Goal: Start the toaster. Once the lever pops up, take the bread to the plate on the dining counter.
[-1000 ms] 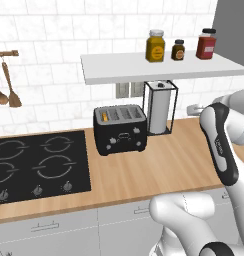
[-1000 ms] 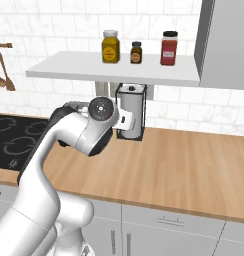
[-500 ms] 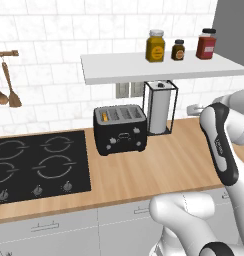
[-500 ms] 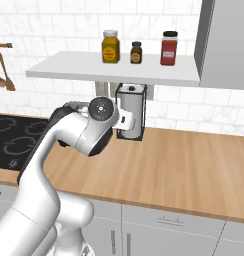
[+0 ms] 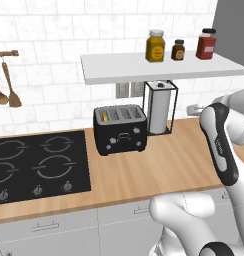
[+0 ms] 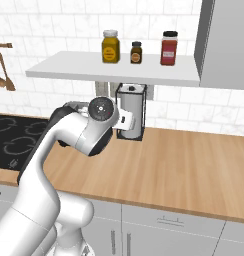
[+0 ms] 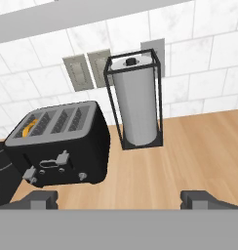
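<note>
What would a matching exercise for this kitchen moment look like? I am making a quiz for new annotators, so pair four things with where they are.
Things:
1. golden-tan slice of bread
2. white paper-towel roll in a black wire frame
3. three jars, yellow, brown and red
4. brown wooden utensils

Places:
A. on the white wall shelf
B. hanging on the tiled wall above the black hob
C. in the leftmost slot of the black boxy toaster
D. standing on the wood worktop, right of the toaster

Pairs: 1-C, 2-D, 3-A, 4-B
</note>
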You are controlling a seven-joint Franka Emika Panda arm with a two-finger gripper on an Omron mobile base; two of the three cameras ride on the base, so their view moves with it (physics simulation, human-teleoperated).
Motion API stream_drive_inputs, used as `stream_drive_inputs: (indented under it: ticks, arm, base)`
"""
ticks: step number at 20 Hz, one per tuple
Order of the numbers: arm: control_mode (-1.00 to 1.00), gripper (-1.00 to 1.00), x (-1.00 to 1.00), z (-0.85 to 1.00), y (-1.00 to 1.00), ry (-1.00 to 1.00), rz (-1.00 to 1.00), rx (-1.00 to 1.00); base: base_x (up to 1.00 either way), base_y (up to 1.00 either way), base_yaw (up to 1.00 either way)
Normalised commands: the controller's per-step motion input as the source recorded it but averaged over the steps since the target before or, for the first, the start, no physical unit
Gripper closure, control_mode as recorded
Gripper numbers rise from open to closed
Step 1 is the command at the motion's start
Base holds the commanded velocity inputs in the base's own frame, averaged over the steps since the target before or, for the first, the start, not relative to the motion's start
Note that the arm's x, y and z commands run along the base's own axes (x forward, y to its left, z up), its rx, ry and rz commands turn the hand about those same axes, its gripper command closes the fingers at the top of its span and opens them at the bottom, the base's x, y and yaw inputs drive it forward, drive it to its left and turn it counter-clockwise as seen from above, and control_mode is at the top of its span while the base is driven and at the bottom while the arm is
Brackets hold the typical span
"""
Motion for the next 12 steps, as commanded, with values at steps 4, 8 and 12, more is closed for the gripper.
stream_drive_inputs:
  ticks: [4,8,12]
  arm:
    - [-1.00,-1.00,0.00,0.00,0.00,0.00,0.00,0.00]
    - [-1.00,-1.00,0.00,0.00,0.00,0.00,0.00,0.00]
    - [-1.00,-1.00,0.00,0.00,0.00,0.00,0.00,0.00]
  base:
    - [0.00,0.00,0.00]
    - [0.00,0.00,0.00]
    - [0.00,0.00,0.00]
